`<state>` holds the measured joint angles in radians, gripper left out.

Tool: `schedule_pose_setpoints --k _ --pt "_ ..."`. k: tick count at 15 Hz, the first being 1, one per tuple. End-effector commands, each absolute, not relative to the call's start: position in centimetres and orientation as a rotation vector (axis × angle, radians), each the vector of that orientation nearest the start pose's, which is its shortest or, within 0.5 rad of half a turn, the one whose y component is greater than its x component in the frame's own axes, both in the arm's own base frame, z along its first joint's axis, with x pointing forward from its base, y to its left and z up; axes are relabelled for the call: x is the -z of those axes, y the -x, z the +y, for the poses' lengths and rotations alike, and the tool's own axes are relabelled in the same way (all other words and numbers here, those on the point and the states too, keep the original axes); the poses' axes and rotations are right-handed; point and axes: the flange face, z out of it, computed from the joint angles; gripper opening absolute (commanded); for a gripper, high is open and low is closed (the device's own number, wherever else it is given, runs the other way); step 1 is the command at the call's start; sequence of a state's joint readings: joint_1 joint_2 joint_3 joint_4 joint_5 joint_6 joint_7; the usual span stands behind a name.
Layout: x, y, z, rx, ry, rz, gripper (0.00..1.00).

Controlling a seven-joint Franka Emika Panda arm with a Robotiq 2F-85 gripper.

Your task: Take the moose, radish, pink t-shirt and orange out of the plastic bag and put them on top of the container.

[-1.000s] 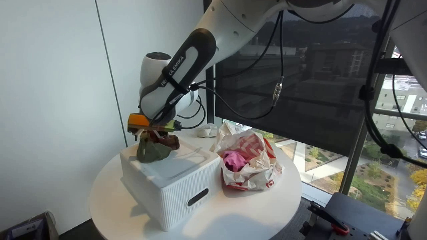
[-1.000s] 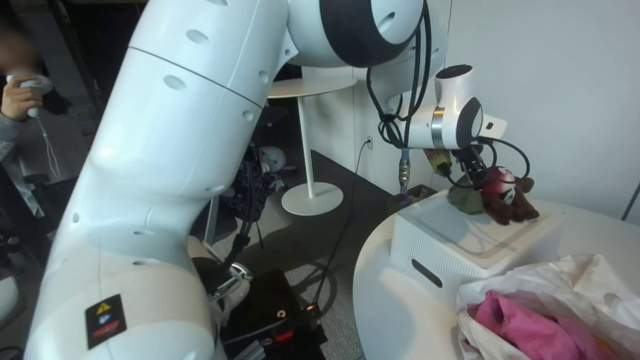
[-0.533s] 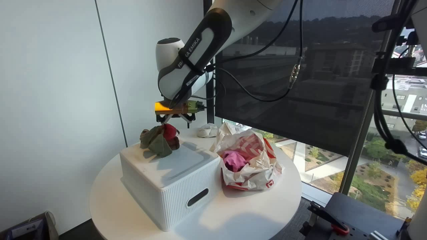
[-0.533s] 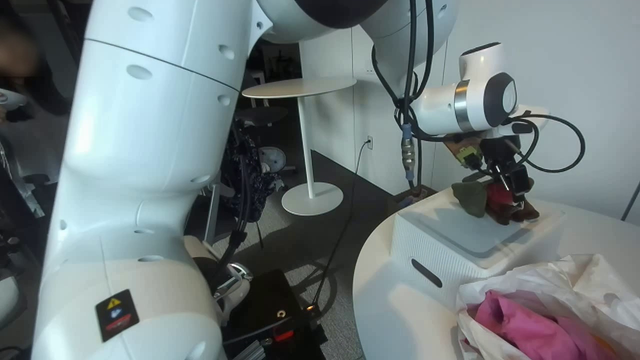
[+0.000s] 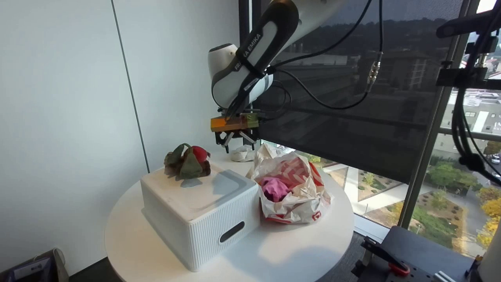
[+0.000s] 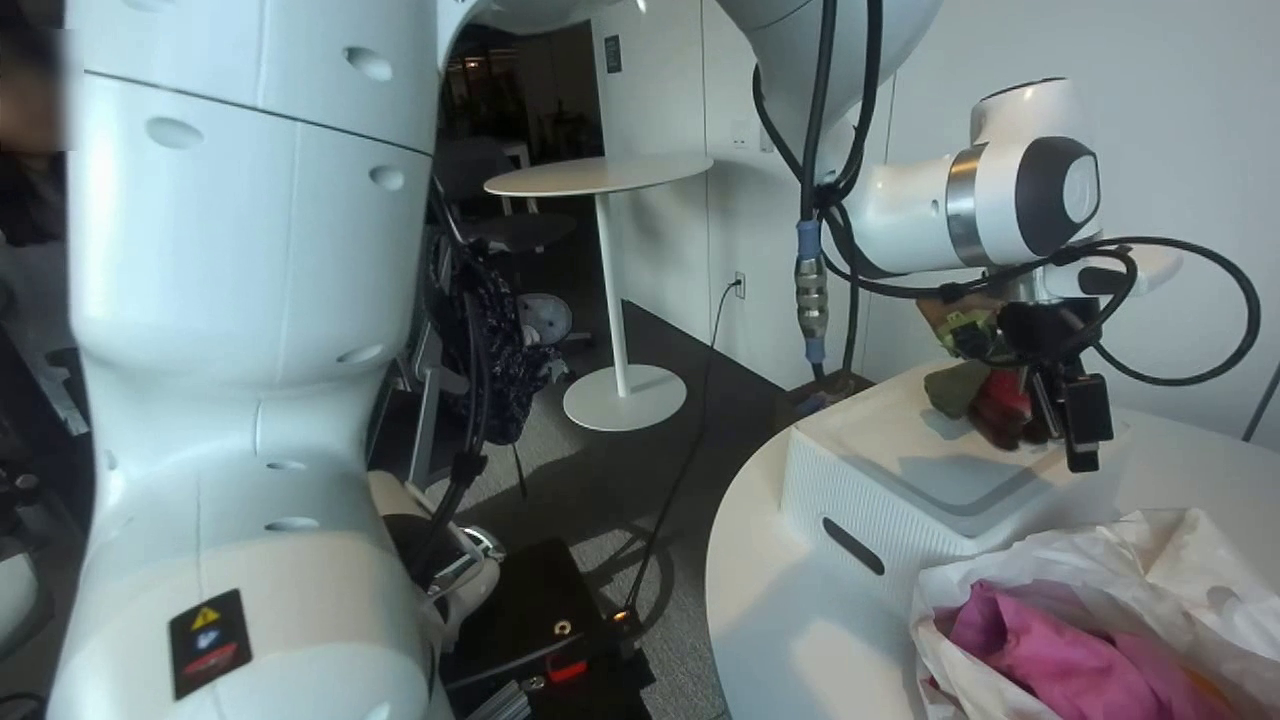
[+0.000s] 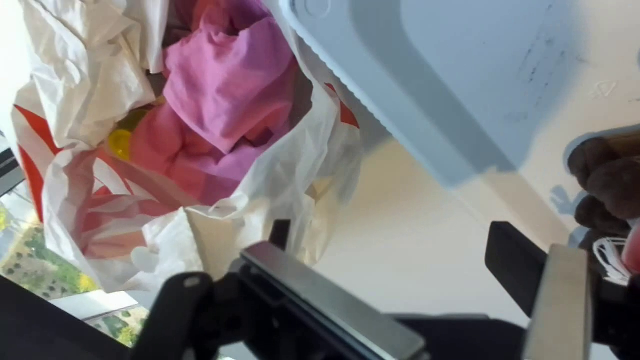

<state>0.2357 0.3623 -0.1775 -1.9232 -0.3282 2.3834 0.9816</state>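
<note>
Pink tee [image 5: 275,189] in bag [image 5: 295,210], radish [image 5: 200,154] opp. side, spread claw [image 5: 240,149] btwn

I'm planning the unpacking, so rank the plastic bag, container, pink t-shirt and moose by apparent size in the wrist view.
Plastic bag and container: too close to rank, both cropped
Pink t-shirt
Moose, also cropped

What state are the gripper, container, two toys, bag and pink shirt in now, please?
gripper: open, holding nothing
container: closed across the top
moose: lying on the container, partly hidden
radish: lying against the moose
plastic bag: open, wrinkled
pink t-shirt: bunched inside the plastic bag
</note>
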Motion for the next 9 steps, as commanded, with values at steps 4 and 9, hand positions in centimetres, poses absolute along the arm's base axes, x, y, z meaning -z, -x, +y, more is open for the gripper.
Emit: schedule_pose_setpoints --k 4,9 --pt "-29.1 -58.6 -1.2 0.078 3.151 1.444 1.00" --pt "-23.7 -56.6 -4.6 -0.087 3.074 1.602 1.00"
